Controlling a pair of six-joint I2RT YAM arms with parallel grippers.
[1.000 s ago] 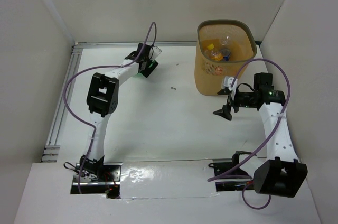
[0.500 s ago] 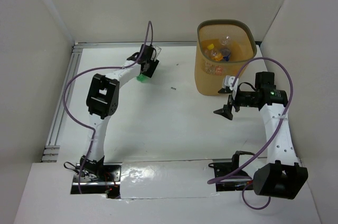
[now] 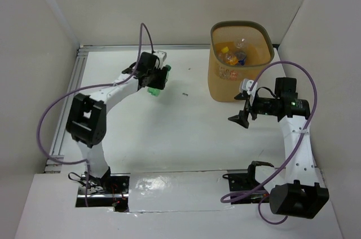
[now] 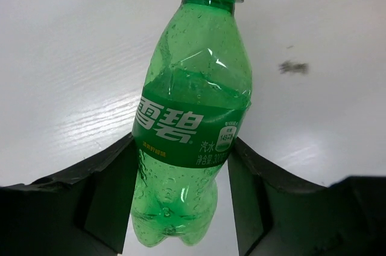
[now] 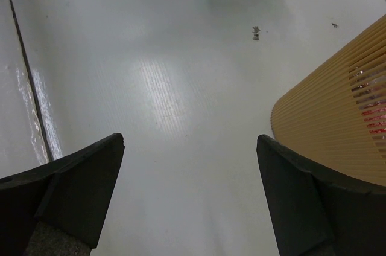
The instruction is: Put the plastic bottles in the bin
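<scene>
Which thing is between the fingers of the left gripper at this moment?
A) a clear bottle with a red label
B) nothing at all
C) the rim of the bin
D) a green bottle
D: in the left wrist view the green bottle sits in the left gripper, with a dark finger against each of its sides and its cap pointing away from the camera.

The middle of the worktop (image 3: 186, 132) lies open across to the bin (image 3: 225, 81) in the far right corner; only the right gripper (image 3: 241, 108) hangs just before its near wall.
</scene>
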